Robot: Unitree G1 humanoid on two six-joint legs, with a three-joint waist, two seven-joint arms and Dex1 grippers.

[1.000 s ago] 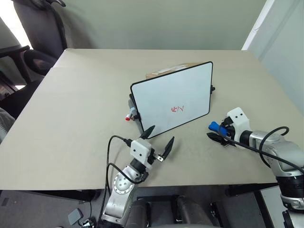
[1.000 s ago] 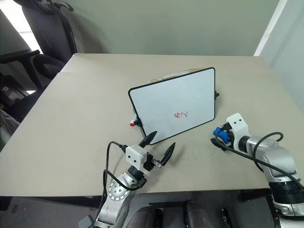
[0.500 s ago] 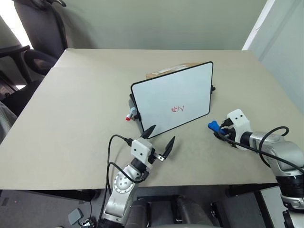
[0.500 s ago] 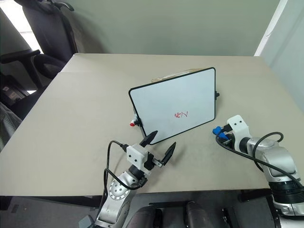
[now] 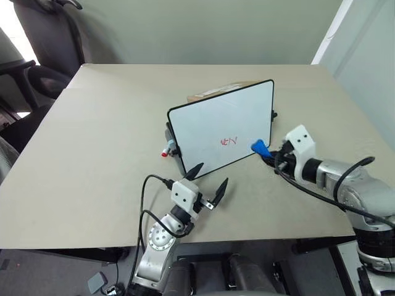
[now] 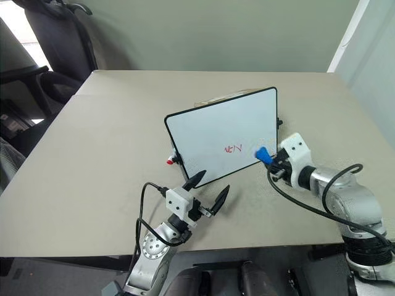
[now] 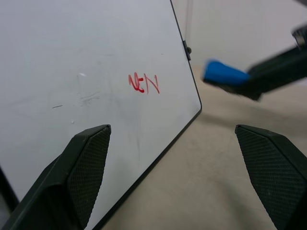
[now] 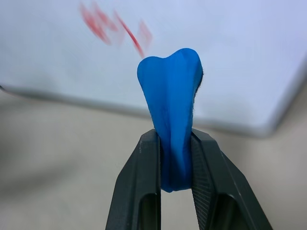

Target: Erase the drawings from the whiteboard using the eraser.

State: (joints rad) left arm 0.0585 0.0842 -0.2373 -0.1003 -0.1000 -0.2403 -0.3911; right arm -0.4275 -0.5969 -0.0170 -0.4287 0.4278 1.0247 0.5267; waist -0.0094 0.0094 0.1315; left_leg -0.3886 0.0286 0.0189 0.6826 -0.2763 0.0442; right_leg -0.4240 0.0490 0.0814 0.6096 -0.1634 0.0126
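The whiteboard [image 5: 221, 127] stood tilted on the table, red drawings [image 5: 228, 142] low on its face. The blue eraser [image 5: 260, 147], squeezed, hung near its lower right corner.

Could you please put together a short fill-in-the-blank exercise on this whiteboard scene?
1. The right gripper has its jaws shut on the ____.
2. The drawings on the whiteboard are ____ in colour.
3. The left gripper has its jaws ____ and holds nothing.
4. The whiteboard stands on a ____.

Missing words: eraser; red; open; table
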